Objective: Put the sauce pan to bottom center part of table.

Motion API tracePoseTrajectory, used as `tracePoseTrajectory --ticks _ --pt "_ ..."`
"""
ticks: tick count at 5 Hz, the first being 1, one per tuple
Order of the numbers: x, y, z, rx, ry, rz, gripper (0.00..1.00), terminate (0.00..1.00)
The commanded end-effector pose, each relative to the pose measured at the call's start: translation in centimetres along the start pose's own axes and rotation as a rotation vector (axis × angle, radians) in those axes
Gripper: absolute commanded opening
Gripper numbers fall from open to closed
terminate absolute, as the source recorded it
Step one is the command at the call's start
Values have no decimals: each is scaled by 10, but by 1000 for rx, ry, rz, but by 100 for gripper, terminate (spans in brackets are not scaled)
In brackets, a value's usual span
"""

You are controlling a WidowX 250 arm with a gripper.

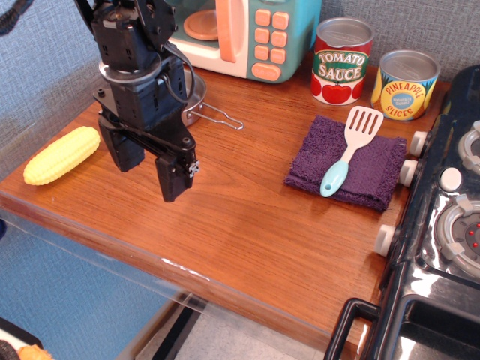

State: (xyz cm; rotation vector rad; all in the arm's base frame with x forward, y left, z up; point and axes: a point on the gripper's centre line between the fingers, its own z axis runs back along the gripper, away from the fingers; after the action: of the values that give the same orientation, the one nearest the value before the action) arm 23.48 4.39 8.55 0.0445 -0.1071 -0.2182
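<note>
The worktop (247, 225) carries everything. The end effector (150, 169) hangs with fingers apart, holding nothing. The sauce pan (197, 100) sits toward one o'clock just behind it, mostly hidden by the arm, its wire handle running toward four o'clock. What the pan holds cannot be seen.
</note>
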Motion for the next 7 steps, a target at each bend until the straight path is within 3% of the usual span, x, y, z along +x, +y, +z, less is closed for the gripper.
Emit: tracePoseTrajectory --ticks 1,3,5,6,7 --pt "0 0 0 0 0 0 100 0" --pt "30 47 4 -75 -78 99 100 0" --pt "80 133 9 35 -124 280 100 0" --pt "90 168 3 95 -132 395 100 0" --pt "103 175 -14 112 -81 432 100 0"
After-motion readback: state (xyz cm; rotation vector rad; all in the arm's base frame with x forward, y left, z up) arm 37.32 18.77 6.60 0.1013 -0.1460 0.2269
